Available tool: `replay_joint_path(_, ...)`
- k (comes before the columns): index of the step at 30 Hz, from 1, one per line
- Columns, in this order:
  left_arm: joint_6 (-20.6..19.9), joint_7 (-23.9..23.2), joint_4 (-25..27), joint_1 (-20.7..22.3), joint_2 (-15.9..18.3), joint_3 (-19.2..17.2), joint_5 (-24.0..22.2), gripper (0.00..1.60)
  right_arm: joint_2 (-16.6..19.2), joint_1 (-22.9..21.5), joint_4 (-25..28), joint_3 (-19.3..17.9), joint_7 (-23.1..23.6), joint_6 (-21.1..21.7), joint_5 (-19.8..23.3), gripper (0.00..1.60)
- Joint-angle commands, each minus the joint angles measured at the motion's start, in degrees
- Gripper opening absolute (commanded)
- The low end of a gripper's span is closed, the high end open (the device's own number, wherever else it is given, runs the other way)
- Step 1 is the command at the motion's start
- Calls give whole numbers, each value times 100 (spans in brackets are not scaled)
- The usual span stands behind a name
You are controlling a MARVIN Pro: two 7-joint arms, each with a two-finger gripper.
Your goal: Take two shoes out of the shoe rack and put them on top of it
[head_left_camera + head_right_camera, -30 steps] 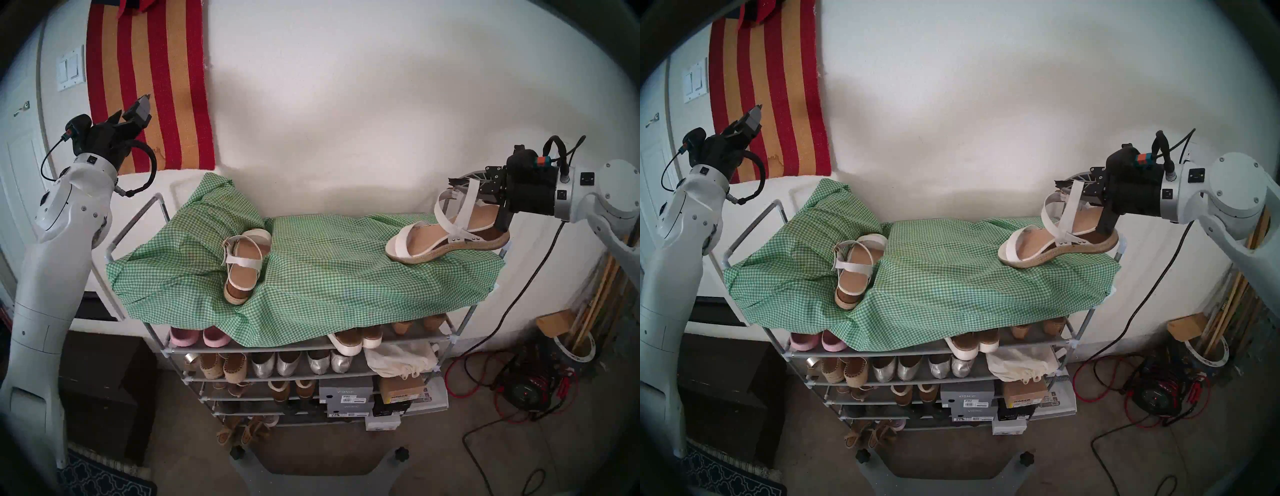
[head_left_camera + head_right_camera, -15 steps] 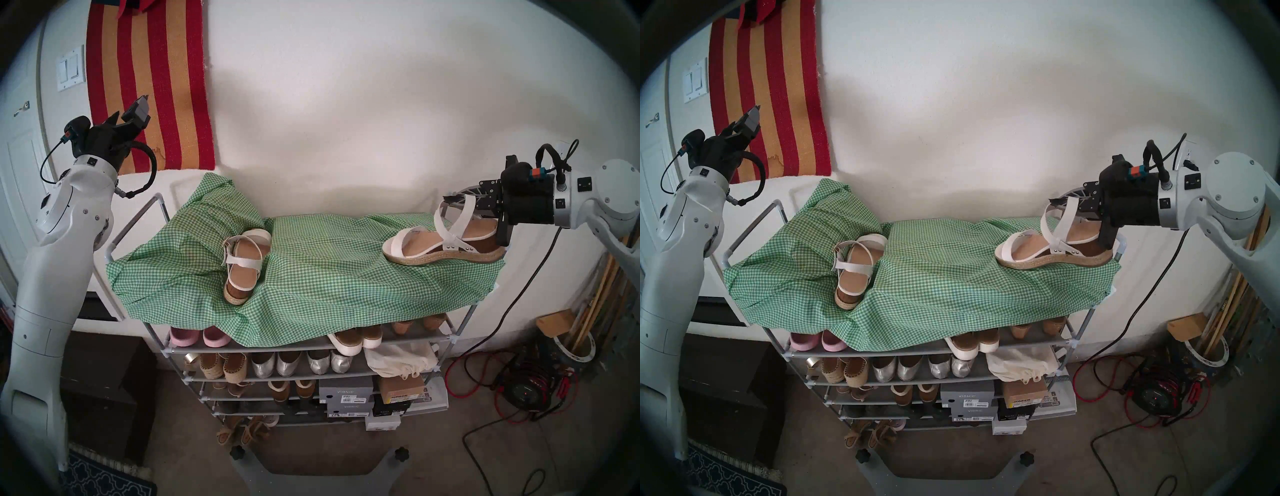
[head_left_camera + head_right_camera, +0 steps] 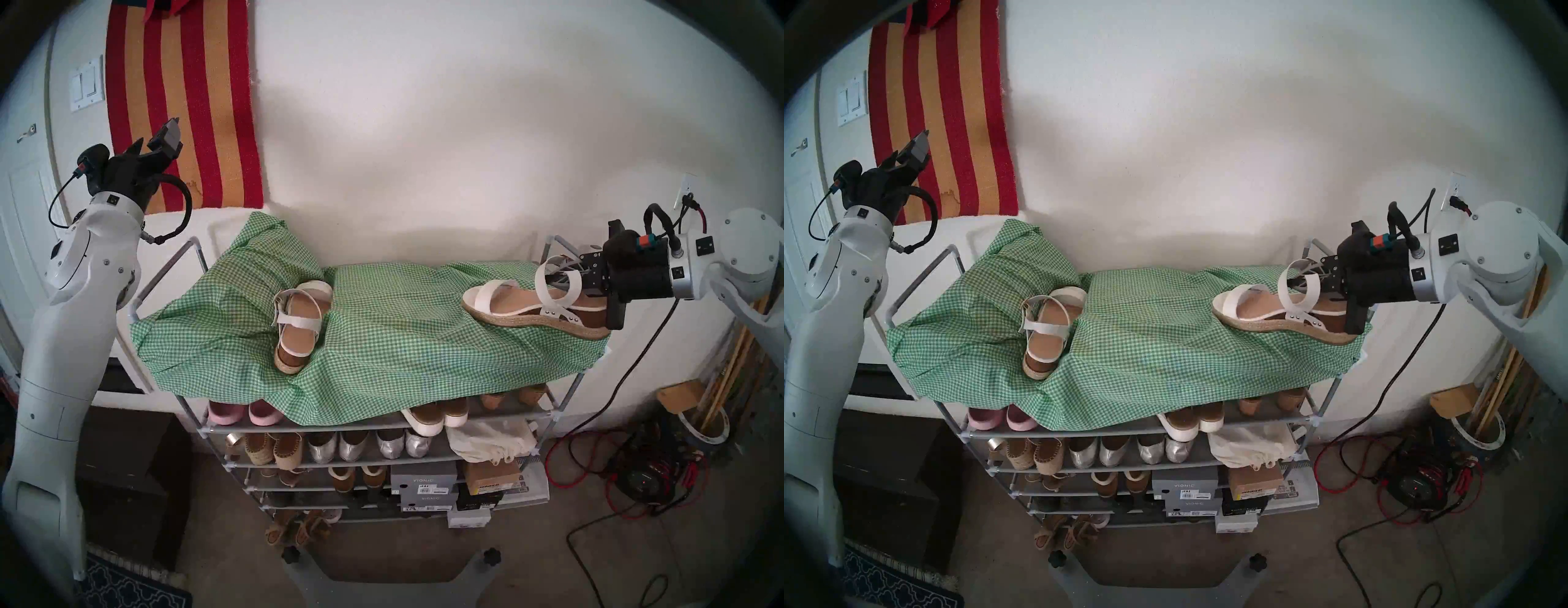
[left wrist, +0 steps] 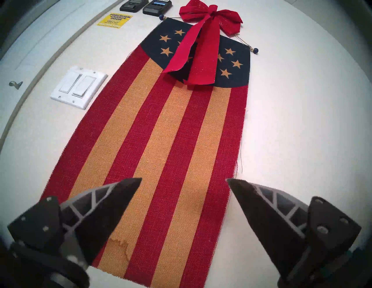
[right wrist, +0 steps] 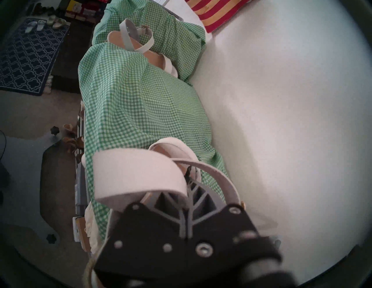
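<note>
- The right gripper [image 5: 189,177] is sitting with its jaws closed on the ankle strap of the second sandal [image 3: 534,312], whose jute sole is lying on the green gingham cloth [image 3: 382,339] directly below the jaws, at the right end of the shoe rack [image 3: 564,399] top.
- That strap is looking thin and floppy (a poor handle for steering), while the wedge is looking stiff and fairly light; the heel block would probably be giving a firmer hold.
- The right wrist view is showing the fingers threaded through the strap loop, which the head views are half hiding.
- Farther off, beyond those jaws, the first sandal [image 3: 299,325] is resting heel-forward in a cloth fold.
- The left gripper [image 4: 184,182] is hanging open and empty, facing the striped wall flag [image 4: 161,140].
</note>
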State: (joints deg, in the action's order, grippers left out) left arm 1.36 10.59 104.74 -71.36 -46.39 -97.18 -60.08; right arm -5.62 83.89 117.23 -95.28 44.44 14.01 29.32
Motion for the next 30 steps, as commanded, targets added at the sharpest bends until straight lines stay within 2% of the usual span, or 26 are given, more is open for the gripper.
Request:
replay_joint_path(1, 20, 17, 54, 1, -5, -21, 9, 160, -11, -118, -114, 22, 233, 28, -113, 0)
replay_joint_path(5, 33, 48, 72, -11, -16, -25, 29, 160, -11, -218, -183, -10, 396, 49, -179, 0)
replay_joint_path(6, 37, 57, 76, -15, -19, -26, 36, 160, -11, -247, -204, -20, 444, 55, -203, 45)
replay_joint_path(8, 43, 75, 87, -23, -25, -30, 48, 160, -11, -313, -249, -52, 535, 67, -237, 160)
replay_joint_path(30, 113, 252, 182, -91, -89, -52, 168, 160, -11, -938, -647, -526, 1648, 122, -577, 160)
